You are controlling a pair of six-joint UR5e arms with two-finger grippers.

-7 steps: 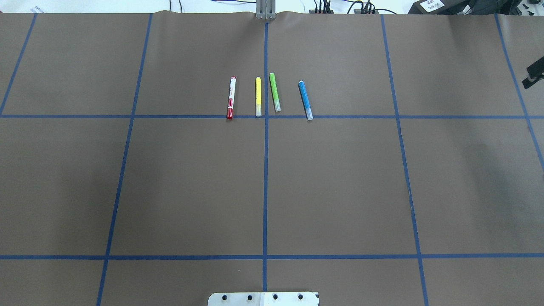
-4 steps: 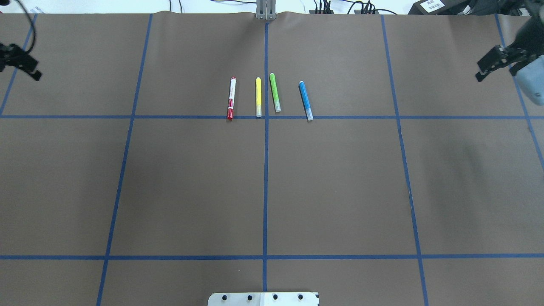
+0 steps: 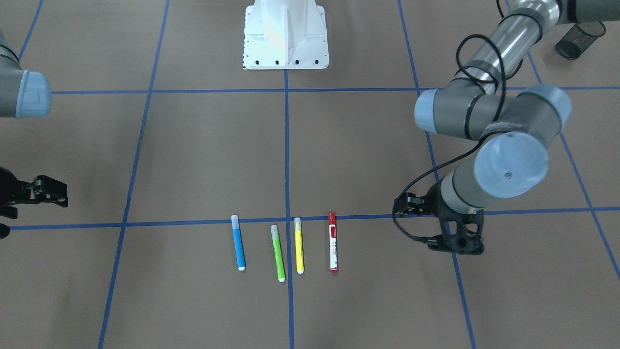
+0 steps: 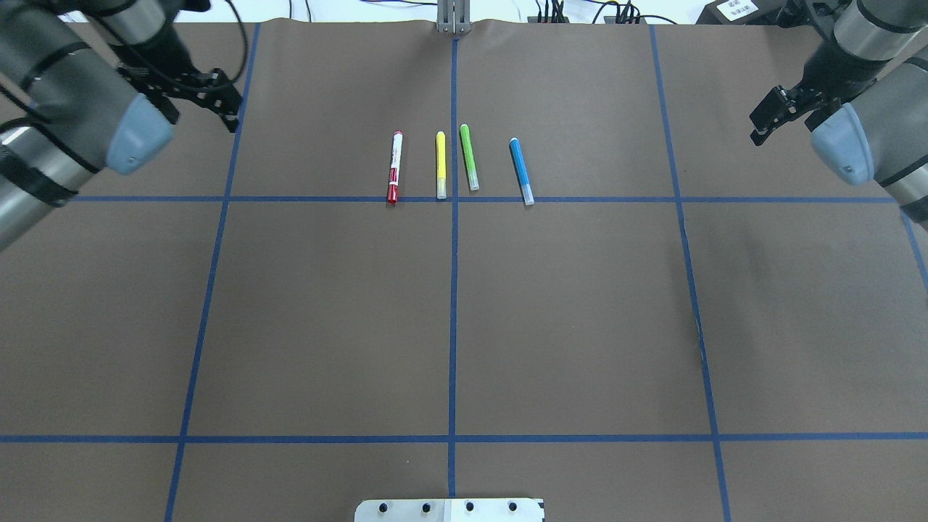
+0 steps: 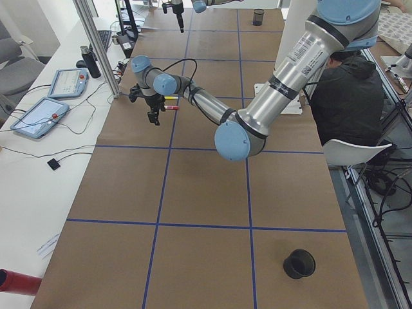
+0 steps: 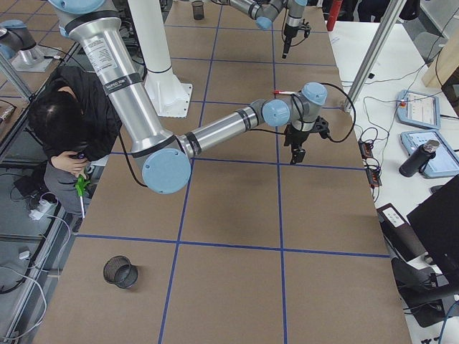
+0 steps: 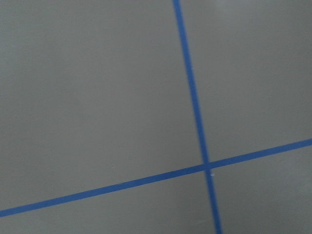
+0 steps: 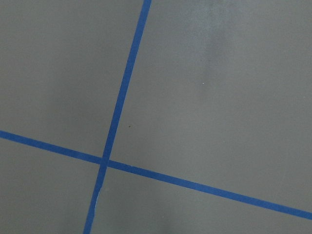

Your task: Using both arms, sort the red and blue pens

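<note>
The red pen (image 4: 394, 167) (image 3: 333, 241) and the blue pen (image 4: 520, 171) (image 3: 238, 242) lie flat on the brown table, at either end of a row of pens near the middle. My left gripper (image 4: 230, 116) (image 3: 424, 224) hovers well to the left of the red pen, its fingers apart and holding nothing. My right gripper (image 4: 761, 127) (image 3: 54, 191) hangs far to the right of the blue pen, open and empty too. Both wrist views show only brown paper and blue tape lines.
A yellow marker (image 4: 440, 165) and a green marker (image 4: 469, 157) lie between the two pens. One black mesh cup (image 3: 579, 41) (image 5: 299, 264) stands at the table's left end, another (image 6: 120, 271) at its right end. A person (image 5: 347, 96) sits behind the robot's base (image 3: 286, 34).
Both arms have swung in from the table's ends toward the middle. The left gripper moved right toward the red pen, the right gripper moved left. The pens have not moved.
</note>
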